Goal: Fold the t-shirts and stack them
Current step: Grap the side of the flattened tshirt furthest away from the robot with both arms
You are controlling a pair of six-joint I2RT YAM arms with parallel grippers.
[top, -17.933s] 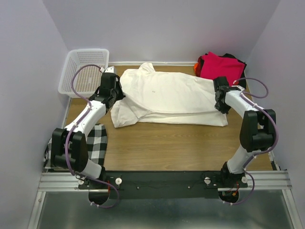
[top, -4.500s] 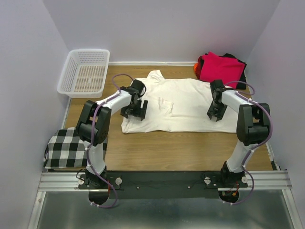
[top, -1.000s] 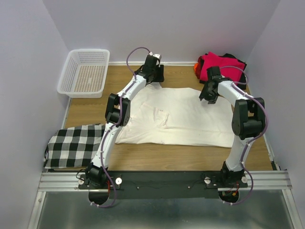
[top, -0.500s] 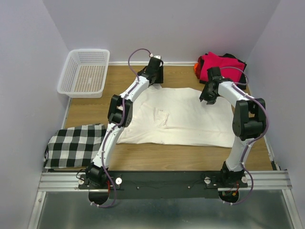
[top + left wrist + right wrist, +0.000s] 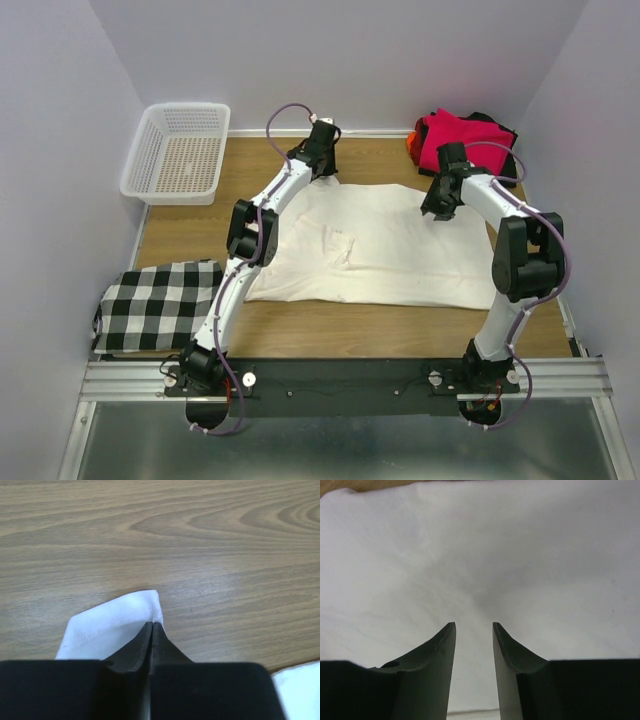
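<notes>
We see soft, even light from above in the top view, and only faint shadows on the desk (image 5: 350, 330). In the wrist views the jaws are dark and blurred up close. The cream t-shirt (image 5: 545, 555) is nearly washed out, with a grey shadow ahead of the jaws.

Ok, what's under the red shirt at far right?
The red shirt lies on a black shirt, showing at its right edge, and an orange one at its left; the rest of both is covered.
</notes>
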